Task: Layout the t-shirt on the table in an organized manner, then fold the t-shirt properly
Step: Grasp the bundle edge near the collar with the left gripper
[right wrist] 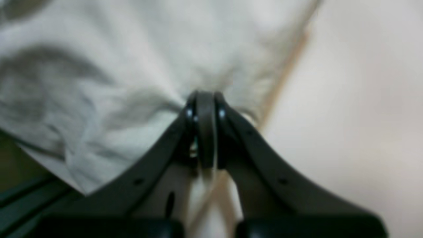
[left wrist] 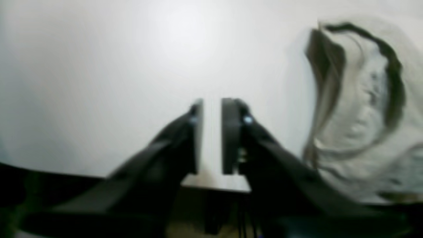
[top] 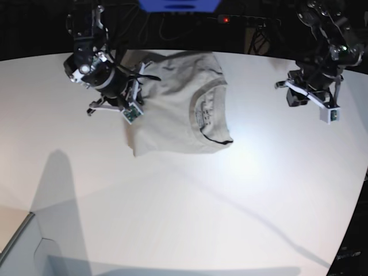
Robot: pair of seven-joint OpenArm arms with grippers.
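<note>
The light grey-beige t-shirt (top: 172,112) lies bunched in the back left part of the white table (top: 190,195), its round collar (top: 208,112) facing right. My right gripper (right wrist: 205,99) is shut on a fold of the shirt's cloth near its edge. In the base view it (top: 141,77) is at the shirt's upper left corner. My left gripper (left wrist: 213,135) is open by a narrow gap and empty, above bare table. The shirt (left wrist: 363,115) with its dark collar lies to its right in the left wrist view. In the base view the left gripper (top: 296,95) is far right of the shirt.
The table's curved back edge (top: 253,56) runs behind both arms, with dark space and cables beyond it. A blue object (top: 178,4) sits at the top back. The table's front left corner (top: 23,230) drops off to a beige floor.
</note>
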